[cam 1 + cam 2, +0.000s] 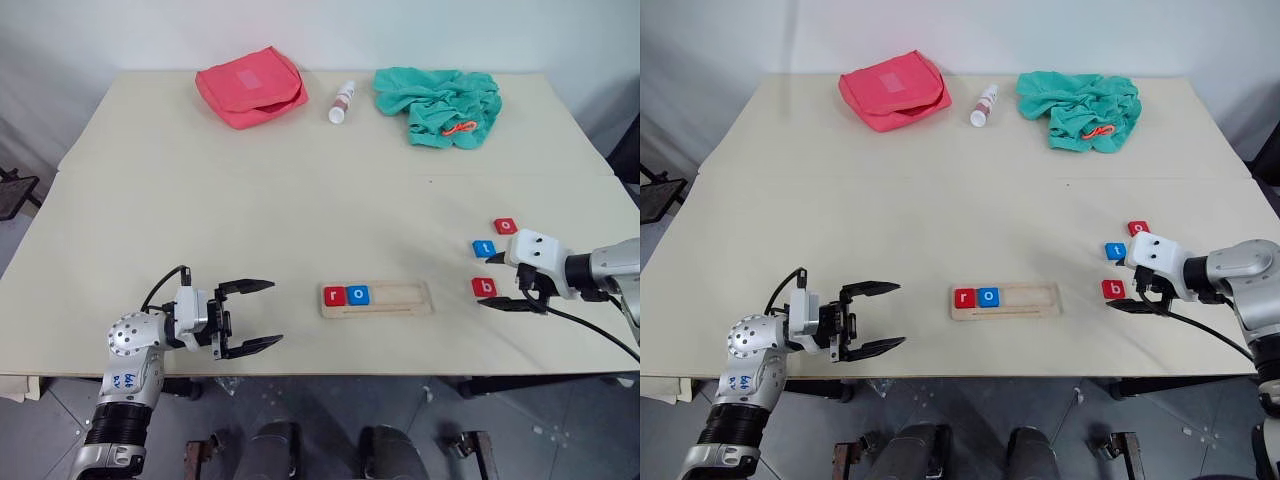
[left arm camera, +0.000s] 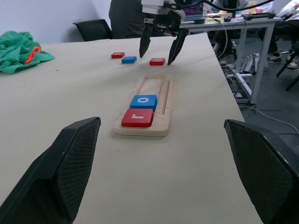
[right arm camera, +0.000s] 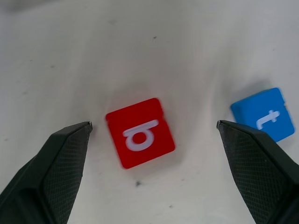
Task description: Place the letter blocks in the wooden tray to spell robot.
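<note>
Two letter blocks already sit in the wooden tray: a red r at its left end and a blue o touching it, the other slots unfilled. Three more lie loose on the surface to the tray's right: a red b, a blue t and a red o. My right hand hangs over the red b with its fingers spread wide, the block between them, nothing grasped. My left hand hovers left of the tray, released and pointing toward it. At the far edge rest a pink pouch, a small bottle and a green cloth.
</note>
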Robot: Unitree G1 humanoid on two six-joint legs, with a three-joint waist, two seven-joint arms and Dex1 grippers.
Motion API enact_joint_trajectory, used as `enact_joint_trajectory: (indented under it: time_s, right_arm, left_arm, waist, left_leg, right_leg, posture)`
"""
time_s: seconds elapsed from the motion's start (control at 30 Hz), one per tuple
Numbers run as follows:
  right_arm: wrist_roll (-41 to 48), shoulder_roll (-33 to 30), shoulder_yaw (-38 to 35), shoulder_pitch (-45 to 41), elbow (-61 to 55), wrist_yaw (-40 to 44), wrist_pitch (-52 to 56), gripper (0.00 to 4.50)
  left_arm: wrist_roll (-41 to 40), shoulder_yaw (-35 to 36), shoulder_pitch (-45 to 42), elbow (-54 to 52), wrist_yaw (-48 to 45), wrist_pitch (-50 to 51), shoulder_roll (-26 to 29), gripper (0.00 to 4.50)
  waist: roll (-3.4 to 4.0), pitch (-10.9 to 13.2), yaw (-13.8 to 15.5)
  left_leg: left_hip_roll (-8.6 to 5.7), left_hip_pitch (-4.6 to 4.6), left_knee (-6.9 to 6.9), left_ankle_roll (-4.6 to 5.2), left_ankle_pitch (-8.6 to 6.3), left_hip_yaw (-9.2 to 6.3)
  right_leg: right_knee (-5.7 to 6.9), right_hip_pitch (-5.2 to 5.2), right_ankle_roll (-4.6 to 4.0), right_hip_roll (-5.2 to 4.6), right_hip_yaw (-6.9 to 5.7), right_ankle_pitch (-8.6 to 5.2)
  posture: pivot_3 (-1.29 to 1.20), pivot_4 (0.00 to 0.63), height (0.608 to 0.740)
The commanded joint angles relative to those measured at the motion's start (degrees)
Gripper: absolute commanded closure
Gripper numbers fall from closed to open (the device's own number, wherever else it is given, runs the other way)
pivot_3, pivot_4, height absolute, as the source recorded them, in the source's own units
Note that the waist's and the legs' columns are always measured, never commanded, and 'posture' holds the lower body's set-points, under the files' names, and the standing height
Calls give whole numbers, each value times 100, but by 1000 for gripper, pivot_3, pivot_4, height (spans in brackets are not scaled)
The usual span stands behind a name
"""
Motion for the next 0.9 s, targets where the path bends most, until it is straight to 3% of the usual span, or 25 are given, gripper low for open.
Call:
enact_joint_trajectory:
  time_s: [0.03,0.1,0.3,0.43,0.63,0.77,0.9]
  right_arm:
    - [-164,21,144,-98,178,277,-112,401]
    - [-187,17,141,-85,178,325,-116,897]
    - [-222,25,91,-1,122,268,-211,2962]
    - [-108,47,-58,-78,-471,55,244,3022]
    - [76,120,146,-445,-2153,153,2236,3022]
    - [399,538,284,-729,-3046,140,3089,3022]
    - [186,928,687,-910,-3278,-159,3397,3022]
  left_arm:
    - [-115,64,130,-281,79,-19,37,0]
    - [-119,59,154,-308,98,-20,33,0]
    - [-127,66,156,-267,76,-53,39,0]
    - [-115,83,36,-122,37,-66,61,0]
    - [-97,88,-175,134,-60,-91,91,0]
    - [-96,75,-312,283,-139,-124,96,0]
    - [-86,54,-404,411,-268,-124,135,0]
  waist:
    - [0,0,3]
    - [-1,0,7]
    - [-2,-1,6]
    - [-2,-1,3]
    - [2,0,0]
    - [1,0,4]
    - [1,0,20]
  left_leg:
    - [0,0,0,0,0,0]
    - [1,0,0,0,0,-3]
    - [0,1,9,0,0,-4]
    - [0,3,9,0,0,-3]
    - [2,-5,4,-3,-1,-2]
    - [2,-5,2,-6,-3,-7]
    - [-3,-11,7,-6,-3,-18]
  right_leg:
    - [0,0,0,0,0,0]
    - [1,0,0,1,-2,0]
    - [0,8,0,1,-2,0]
    - [0,9,0,1,-2,0]
    - [3,-8,0,2,1,0]
    - [3,-8,0,3,-1,0]
    - [4,-8,0,2,-2,0]
  posture:
    - [0,150,740]
    - [0,150,740]
    - [0,150,740]
    - [0,150,740]
    - [0,150,740]
    - [0,150,740]
    - [0,150,740]
